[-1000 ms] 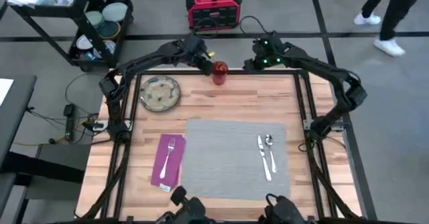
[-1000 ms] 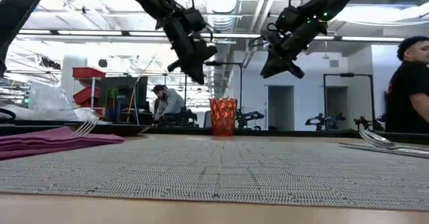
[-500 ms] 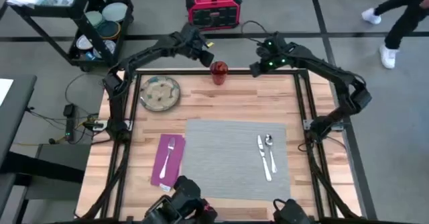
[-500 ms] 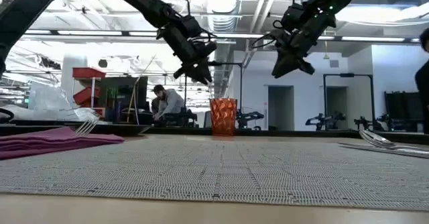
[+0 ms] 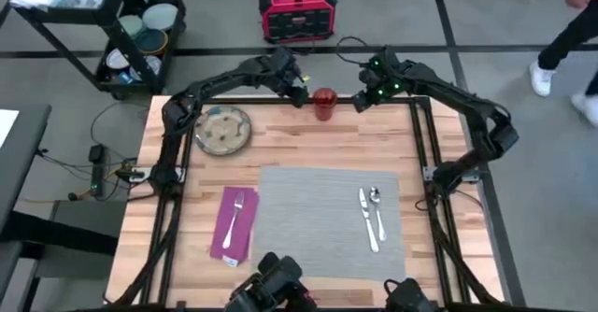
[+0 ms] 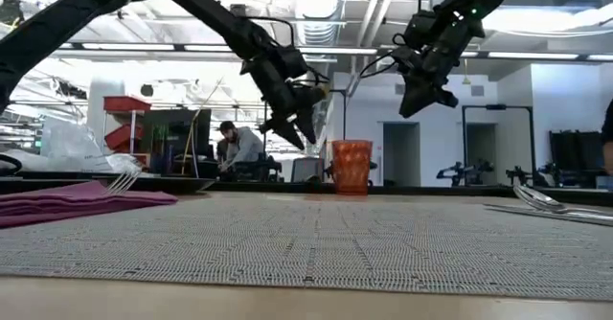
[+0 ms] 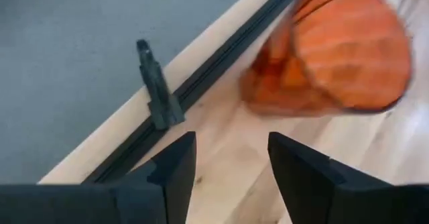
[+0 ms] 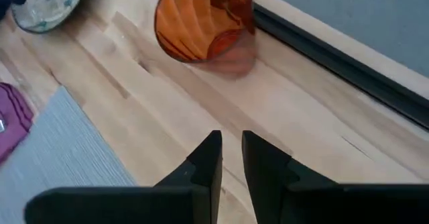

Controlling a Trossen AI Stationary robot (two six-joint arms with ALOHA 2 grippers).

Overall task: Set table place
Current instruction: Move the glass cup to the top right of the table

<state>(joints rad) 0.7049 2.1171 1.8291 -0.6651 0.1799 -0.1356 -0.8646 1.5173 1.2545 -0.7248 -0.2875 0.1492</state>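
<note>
The small orange-red cup [image 5: 323, 104] [image 6: 351, 167] stands upright on its base on the bare wood by the table's far edge. My left gripper [image 5: 301, 94] [image 7: 231, 160] hovers open just left of it, above the table. My right gripper [image 5: 358, 102] [image 8: 231, 153] hovers just right of the cup [image 8: 201, 23], its fingers nearly together and holding nothing. The grey mat [image 5: 327, 220] bears the knife [image 5: 367, 220] and the spoon [image 5: 377, 209]. The fork [image 5: 237, 207] lies on the magenta napkin [image 5: 234, 226]. The speckled plate [image 5: 222, 130] sits at far left.
A black metal rail [image 5: 280, 100] runs along the table's far edge behind the cup. Beyond the table stand a black cart with dishes [image 5: 131, 32] and a red power unit [image 5: 297, 11]. A person's legs [image 5: 570, 32] pass at far right.
The cup has slid along the far edge toward the table's right and still stands upright. My left gripper has gone down and toward the table's right, following it.
</note>
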